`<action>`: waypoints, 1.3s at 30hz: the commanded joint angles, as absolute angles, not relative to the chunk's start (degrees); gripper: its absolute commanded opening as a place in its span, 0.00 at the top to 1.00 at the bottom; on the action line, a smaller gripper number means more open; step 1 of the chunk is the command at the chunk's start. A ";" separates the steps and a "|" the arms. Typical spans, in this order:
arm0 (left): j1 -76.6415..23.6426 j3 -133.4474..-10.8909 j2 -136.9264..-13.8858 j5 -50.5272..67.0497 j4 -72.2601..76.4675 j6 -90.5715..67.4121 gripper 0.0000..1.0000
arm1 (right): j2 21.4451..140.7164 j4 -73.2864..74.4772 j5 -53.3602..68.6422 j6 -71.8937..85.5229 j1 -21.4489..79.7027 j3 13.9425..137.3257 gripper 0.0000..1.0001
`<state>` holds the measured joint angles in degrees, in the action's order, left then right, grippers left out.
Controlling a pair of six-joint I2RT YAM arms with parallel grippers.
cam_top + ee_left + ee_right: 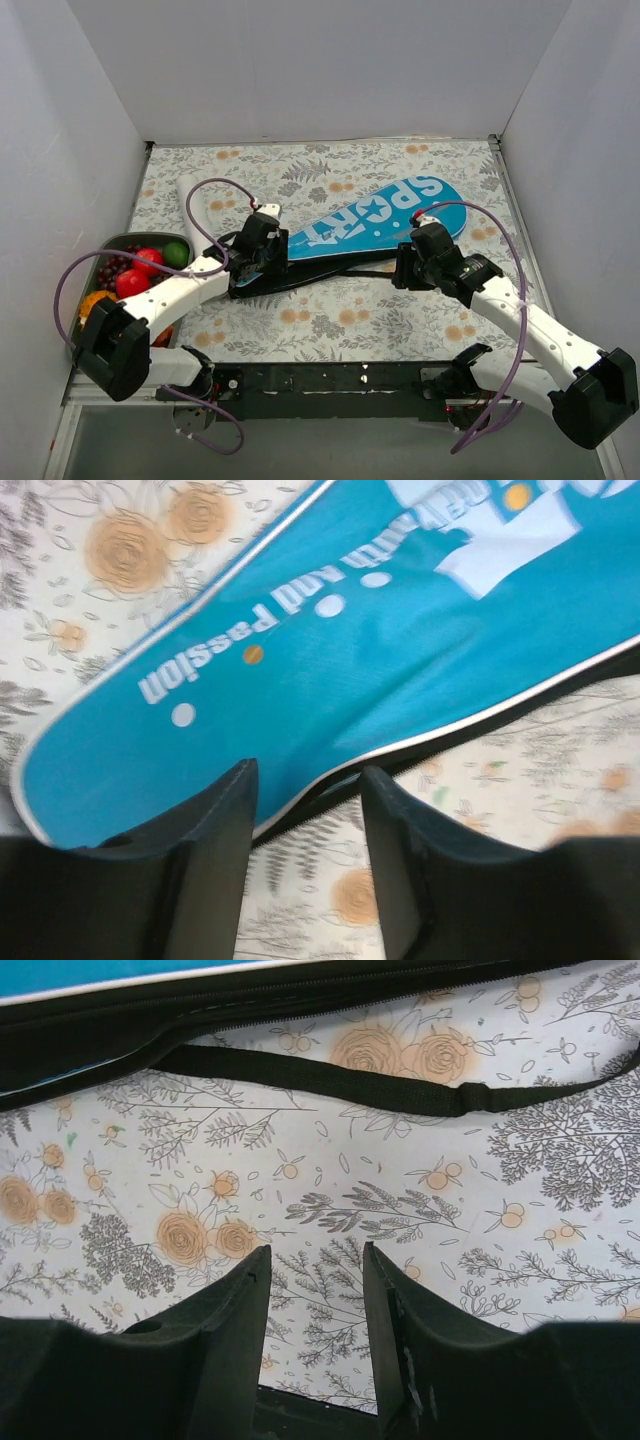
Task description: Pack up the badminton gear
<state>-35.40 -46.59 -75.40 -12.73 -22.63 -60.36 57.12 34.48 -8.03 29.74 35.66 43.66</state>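
The cover looks light and floppy, best pinched by its black zipped edge, at twelve o'clock of the left gripper and right gripper, both part-open and empty.

the racket cover is coloured bright blue, lettered "sport" in white beside a white star, and edged with thin white piping over a black zipped side. in the left wrist view, smaller white script and scattered white and orange dots are seen on it. a black strap is set against the tablecloth, which is printed pale with grey foliage and orange roses. the cardboard tube is white. red, green and orange fruit is shown in the dark tray. the left arm and right arm are cased in white with black joints, and purple cables are looped from them.
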 commanded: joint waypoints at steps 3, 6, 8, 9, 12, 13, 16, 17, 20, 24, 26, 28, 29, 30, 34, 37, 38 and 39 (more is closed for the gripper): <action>-35.16 -53.42 -69.79 4.29 -22.41 -58.10 0.43 | 58.01 35.16 -10.02 29.00 32.79 44.82 0.51; -35.24 -56.42 -71.79 7.82 -21.62 -58.18 0.41 | 58.27 34.72 -10.46 28.83 30.33 45.26 0.51; -35.16 -59.75 -73.99 7.91 -21.36 -58.10 0.42 | 58.71 34.63 -9.76 28.04 27.97 46.14 0.51; -35.16 -60.98 -75.57 8.17 -21.36 -58.18 0.42 | 58.80 34.54 -9.58 27.69 27.17 46.40 0.51; -35.24 -64.33 -82.25 9.66 -19.87 -58.45 0.44 | 59.50 34.54 -10.02 26.90 23.56 47.20 0.52; -35.16 -65.55 -86.18 10.45 -18.65 -58.71 0.46 | 59.76 34.37 -10.11 26.55 21.38 47.37 0.53; -35.33 -66.97 -91.56 14.22 -14.88 -59.94 0.55 | 60.55 32.97 -9.24 26.11 16.81 47.20 0.60; -35.33 -67.67 -94.71 16.50 -13.90 -60.46 0.58 | 60.90 32.70 -8.71 25.84 15.57 47.28 0.63; -35.77 -71.00 -101.22 19.50 -12.04 -61.52 0.66 | 62.40 31.47 -7.47 25.66 11.96 47.20 0.76; -37.00 -74.26 -106.43 21.18 -10.72 -62.49 0.74 | 64.95 29.54 -7.30 25.84 9.67 46.85 0.94; -37.62 -74.97 -107.92 20.92 -10.81 -62.49 0.76 | 66.53 27.35 -6.68 25.93 9.14 46.76 0.99; -37.62 -74.97 -109.51 20.57 -10.81 -62.58 0.78 | 68.28 26.02 -6.24 25.84 9.05 46.84 0.99; -37.62 -74.88 -109.95 20.39 -10.81 -62.32 0.78 | 68.90 25.32 -6.24 25.75 9.05 47.02 0.99; -37.62 -74.19 -110.56 20.13 -10.46 -62.14 0.79 | 69.69 24.18 -6.50 25.75 9.05 47.20 0.99; -37.62 -70.94 -111.09 18.64 -9.50 -62.14 0.82 | 75.21 22.85 -6.77 25.58 8.97 48.51 0.99; -37.62 -66.99 -110.66 17.93 -7.83 -63.37 0.82 | 78.38 20.75 -6.24 25.58 9.05 48.87 0.99; -37.62 -66.19 -110.65 17.06 -7.47 -63.63 0.83 | 79.18 20.39 -6.33 25.58 8.97 48.78 0.99; -37.62 -65.31 -110.65 16.62 -7.21 -64.15 0.84 | 79.89 19.96 -6.59 25.49 9.05 48.95 0.99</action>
<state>-37.71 -69.32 -111.57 18.83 -8.27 -63.00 77.58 24.03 -6.87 26.35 9.32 46.52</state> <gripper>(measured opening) 0.173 0.021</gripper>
